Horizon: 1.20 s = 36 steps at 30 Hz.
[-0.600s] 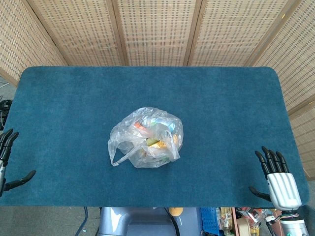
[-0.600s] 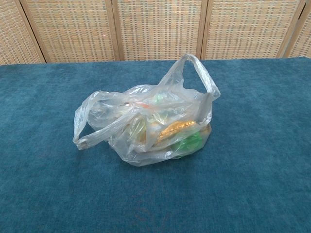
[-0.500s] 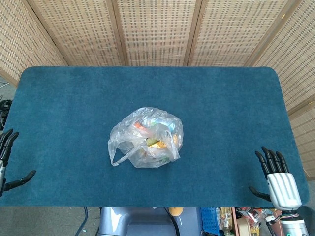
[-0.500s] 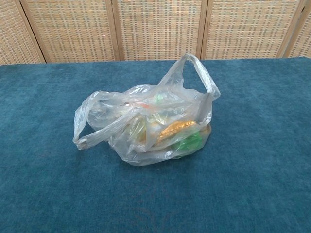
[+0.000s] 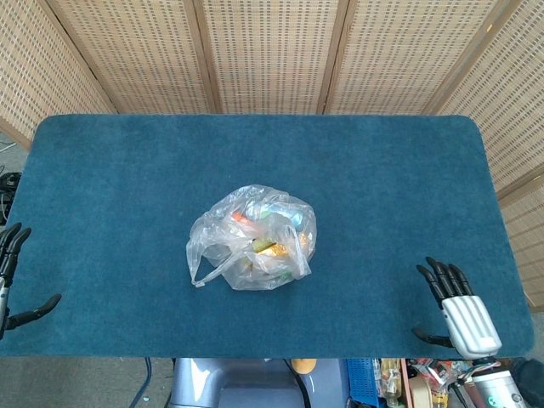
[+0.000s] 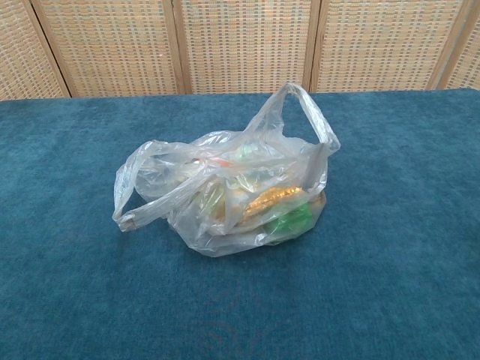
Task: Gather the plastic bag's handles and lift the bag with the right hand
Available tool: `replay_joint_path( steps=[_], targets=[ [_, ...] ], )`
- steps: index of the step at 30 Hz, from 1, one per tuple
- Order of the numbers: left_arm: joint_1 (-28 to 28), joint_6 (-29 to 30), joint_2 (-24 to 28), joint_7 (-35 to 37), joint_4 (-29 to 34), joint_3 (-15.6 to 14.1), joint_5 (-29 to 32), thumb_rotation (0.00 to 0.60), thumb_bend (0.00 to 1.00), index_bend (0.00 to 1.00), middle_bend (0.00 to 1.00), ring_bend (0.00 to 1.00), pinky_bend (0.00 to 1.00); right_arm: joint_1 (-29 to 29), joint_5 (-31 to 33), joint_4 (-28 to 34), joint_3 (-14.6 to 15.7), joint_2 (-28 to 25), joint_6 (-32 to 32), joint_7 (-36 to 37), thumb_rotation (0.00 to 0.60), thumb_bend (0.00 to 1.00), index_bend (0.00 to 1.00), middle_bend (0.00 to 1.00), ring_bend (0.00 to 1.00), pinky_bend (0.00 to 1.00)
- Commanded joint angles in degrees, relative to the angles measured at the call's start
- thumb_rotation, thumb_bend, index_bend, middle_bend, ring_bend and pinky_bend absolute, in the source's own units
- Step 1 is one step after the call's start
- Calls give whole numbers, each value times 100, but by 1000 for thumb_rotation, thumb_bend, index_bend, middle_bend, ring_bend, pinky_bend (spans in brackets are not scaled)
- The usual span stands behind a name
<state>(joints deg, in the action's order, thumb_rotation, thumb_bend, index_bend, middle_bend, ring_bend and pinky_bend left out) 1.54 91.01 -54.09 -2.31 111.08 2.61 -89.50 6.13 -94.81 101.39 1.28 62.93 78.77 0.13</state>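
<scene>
A clear plastic bag [image 5: 253, 238] [image 6: 232, 191] with colourful items inside sits near the middle of the blue table [image 5: 110, 178]. One handle [image 6: 304, 112] stands up as a loop at the bag's back right; the other handle [image 6: 139, 202] droops to the left onto the cloth. My right hand [image 5: 455, 310] hovers at the table's front right edge, fingers spread, holding nothing, far from the bag. My left hand [image 5: 13, 280] shows at the front left edge, fingers apart and empty. Neither hand appears in the chest view.
Woven wicker screens [image 5: 272, 51] stand behind the table. Clutter of small items [image 5: 399, 378] lies on the floor below the front edge, near my right hand.
My right hand has shifted left and slightly down along the front edge. The bag and left hand have not moved.
</scene>
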Motion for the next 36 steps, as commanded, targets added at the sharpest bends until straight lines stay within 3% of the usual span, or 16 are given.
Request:
replay_joint_path(
  steps=[1, 6, 14, 22, 36],
  targets=[
    [24, -52, 16, 17, 2, 11, 41, 600, 197, 0, 0, 0, 0, 636, -273, 256, 20, -246, -770, 645, 600, 0, 0, 0, 0, 0],
    [62, -135, 26, 30, -5, 34, 138, 600, 197, 0, 0, 0, 0, 1237, -196, 459, -213, -287, -1480, 751, 600, 0, 0, 0, 0, 0],
    [168, -328, 37, 50, -13, 128, 412, 600, 195, 0, 0, 0, 0, 2119, 672, 925, -764, -212, -2627, 704, 600, 0, 0, 0, 0, 0],
    [197, -380, 92, 171, -6, 189, 563, 600, 197, 0, 0, 0, 0, 2775, 1504, 1089, -1060, -130, -3543, 833, 600, 0, 0, 0, 0, 0],
    [218, -438, 225, 521, -60, 260, 713, 600, 196, 0, 0, 0, 0, 3551, 2813, 1045, -1495, 475, -4214, 1136, 600, 0, 5, 0, 0, 0]
  ],
)
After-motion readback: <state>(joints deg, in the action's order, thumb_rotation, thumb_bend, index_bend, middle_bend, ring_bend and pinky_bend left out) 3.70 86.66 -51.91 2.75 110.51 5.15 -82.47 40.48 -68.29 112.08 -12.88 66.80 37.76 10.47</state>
